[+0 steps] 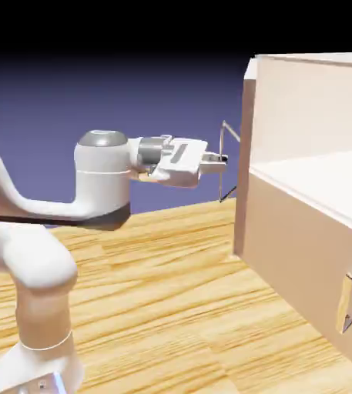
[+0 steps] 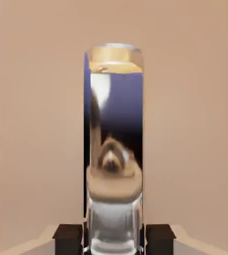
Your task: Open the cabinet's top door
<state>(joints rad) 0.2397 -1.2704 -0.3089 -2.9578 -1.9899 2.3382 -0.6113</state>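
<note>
Exterior view: gripper (image 1: 222, 160) level, jaws clamped on the handle (image 1: 228, 161) of the top door (image 1: 246, 154), still shut or barely ajar, nearly edge-on at the cabinet's (image 1: 310, 108) front.

Hand view: handle (image 2: 114, 149) between the fingertips (image 2: 68, 236).

Light wooden table top (image 1: 171, 308) with streaked grain, plain blue-violet backdrop (image 1: 94, 92) fading to black above
</note>
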